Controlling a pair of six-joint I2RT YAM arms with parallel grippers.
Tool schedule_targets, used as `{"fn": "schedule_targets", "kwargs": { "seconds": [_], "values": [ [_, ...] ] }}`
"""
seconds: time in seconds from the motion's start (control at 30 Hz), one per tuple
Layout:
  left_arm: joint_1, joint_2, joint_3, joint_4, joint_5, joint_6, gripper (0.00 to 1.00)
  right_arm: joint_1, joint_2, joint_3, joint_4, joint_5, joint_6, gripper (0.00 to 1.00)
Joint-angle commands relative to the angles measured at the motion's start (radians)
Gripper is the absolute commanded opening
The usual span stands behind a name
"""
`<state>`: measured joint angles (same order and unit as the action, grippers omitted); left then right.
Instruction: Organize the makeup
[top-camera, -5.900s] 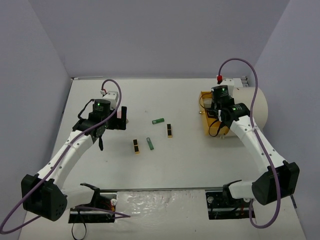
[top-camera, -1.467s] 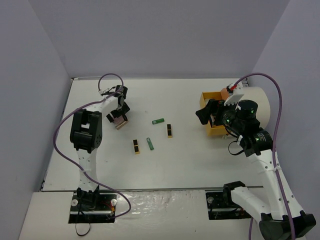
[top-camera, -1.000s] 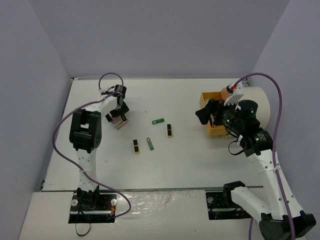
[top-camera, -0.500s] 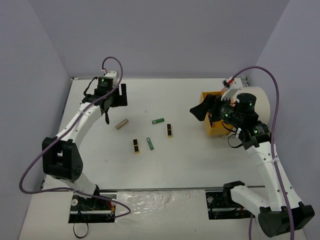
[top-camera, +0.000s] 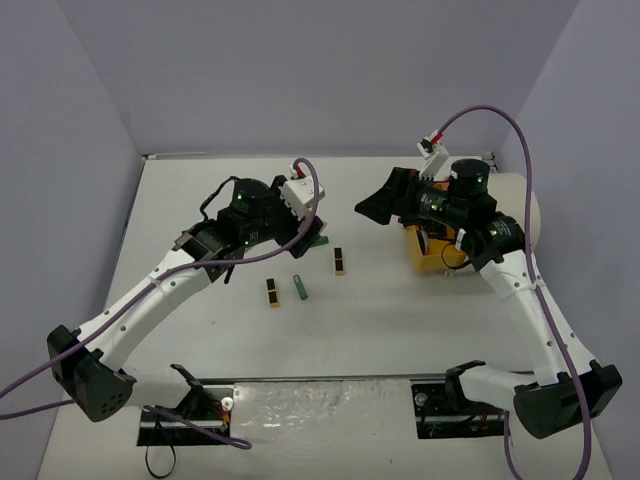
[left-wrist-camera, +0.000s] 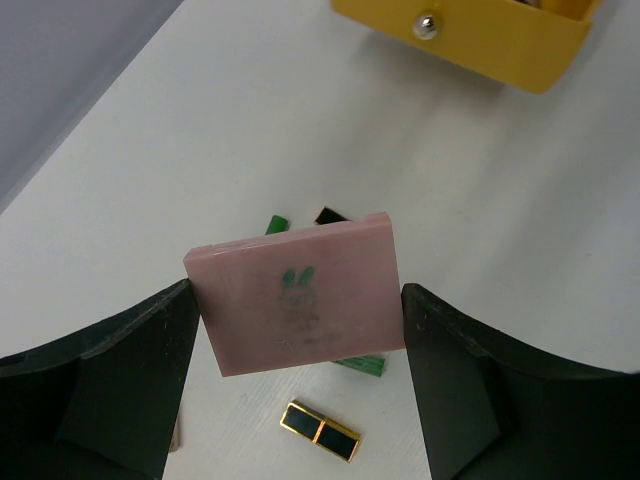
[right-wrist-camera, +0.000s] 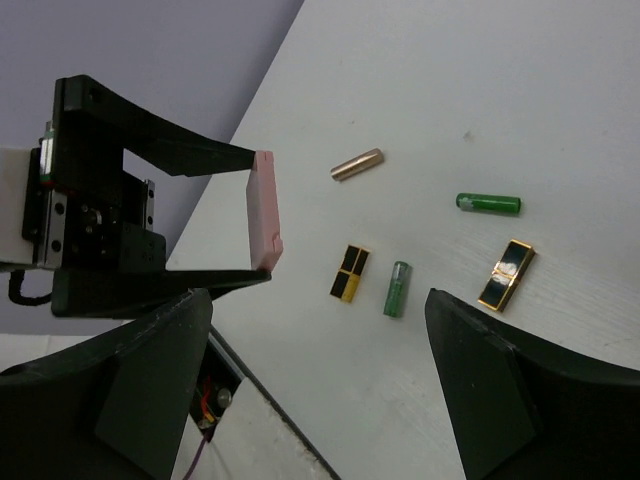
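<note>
While the left gripper (left-wrist-camera: 297, 305) pinches the pink palette (left-wrist-camera: 295, 290) by its two side edges, holding it above the table (top-camera: 350, 320) with the bunny-printed face toward the wrist, the open yellow drawer (left-wrist-camera: 480, 45) lies off to its right. I judge that this rightward line is what a drop-off would turn on, and the left arm is the one carrying. The right gripper (right-wrist-camera: 318, 300), fingers spread wide around nothing, hangs between palette and drawer and could block the way. Under and near the palette lie two black-gold lipsticks (right-wrist-camera: 348, 273) and two green tubes (right-wrist-camera: 397, 288). Beyond them to the left is a rose-gold tube (right-wrist-camera: 357, 164). All lie flat on the table and apart from one another.
</note>
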<state>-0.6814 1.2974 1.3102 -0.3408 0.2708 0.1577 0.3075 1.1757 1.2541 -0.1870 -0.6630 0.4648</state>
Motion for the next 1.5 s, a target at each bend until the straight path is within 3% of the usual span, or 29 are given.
{"fn": "schedule_targets", "kwargs": {
  "seconds": [0.0,0.77,0.9,1.0,1.13,1.2,1.23,1.3,1.33,1.37,1.47],
  "values": [
    [-0.063,-0.034,0.053,0.039,0.026,0.106,0.09,0.07,0.05,0.051,0.053,-0.021,0.041,0.8],
    [-0.123,-0.003,0.083,0.082,0.047,0.131,0.09,0.223,0.142,0.028,0.055,0.043,0.046,0.47],
    [-0.127,-0.003,0.079,0.087,0.05,0.131,0.09,0.23,0.143,0.028,0.055,0.05,0.042,0.32],
    [-0.129,0.002,0.08,0.089,0.059,0.123,0.08,0.229,0.144,0.027,0.054,0.052,0.035,0.14],
    [-0.133,0.003,0.074,0.092,0.058,0.121,0.1,0.229,0.138,0.013,0.052,0.078,0.033,0.0],
    [-0.133,0.001,0.071,0.094,0.054,0.119,0.16,0.229,0.136,0.009,0.05,0.087,0.028,0.0],
    [-0.133,0.0,0.069,0.094,0.05,0.117,0.25,0.23,0.134,0.008,0.048,0.096,0.023,0.0],
    [-0.133,-0.007,0.06,0.098,0.035,0.109,0.5,0.229,0.123,0.007,0.04,0.127,0.008,0.0],
    [-0.133,-0.009,0.053,0.1,0.024,0.106,0.67,0.228,0.119,0.007,0.031,0.14,-0.003,0.0],
    [-0.133,-0.011,0.047,0.102,0.016,0.105,0.69,0.226,0.112,0.011,0.019,0.164,-0.013,0.0],
    [-0.132,-0.027,0.024,0.106,-0.033,0.083,0.97,0.223,0.085,0.032,-0.073,0.301,-0.067,0.0]
  ]
}}
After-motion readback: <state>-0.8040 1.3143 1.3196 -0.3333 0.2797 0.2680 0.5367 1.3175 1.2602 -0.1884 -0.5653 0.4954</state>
